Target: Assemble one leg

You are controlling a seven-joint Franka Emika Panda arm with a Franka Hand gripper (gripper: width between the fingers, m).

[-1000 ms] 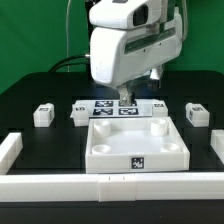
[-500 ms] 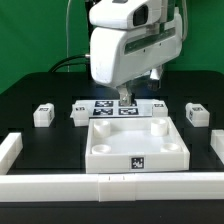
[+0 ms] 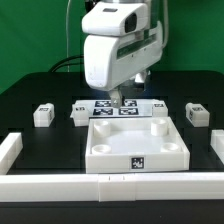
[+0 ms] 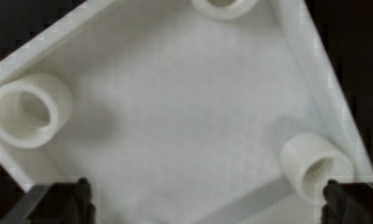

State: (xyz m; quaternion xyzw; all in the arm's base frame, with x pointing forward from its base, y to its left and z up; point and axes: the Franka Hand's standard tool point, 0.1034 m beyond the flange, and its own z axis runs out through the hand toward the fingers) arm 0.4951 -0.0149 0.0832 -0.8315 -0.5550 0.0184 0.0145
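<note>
The large white square panel (image 3: 137, 142) with round corner sockets lies at the middle front of the table. Small white legs with black-and-white tags stand apart from it: one at the exterior view's left (image 3: 42, 115), one near the marker board's left end (image 3: 80, 113), one at the right (image 3: 196, 114). My gripper (image 3: 118, 100) hangs over the panel's far edge, open and empty. In the wrist view the panel (image 4: 183, 110) fills the frame with its sockets (image 4: 26, 105), and my gripper (image 4: 201, 205) shows two dark fingertips (image 4: 58, 200) set wide apart.
The marker board (image 3: 128, 108) lies just behind the panel. Another small white part (image 3: 158, 104) sits at its right end. White rails edge the table at the left (image 3: 8, 150), front (image 3: 110, 186) and right (image 3: 215, 150).
The arm has shifted a little toward the exterior view's left and tilted slightly. The panel and the legs have not moved.
</note>
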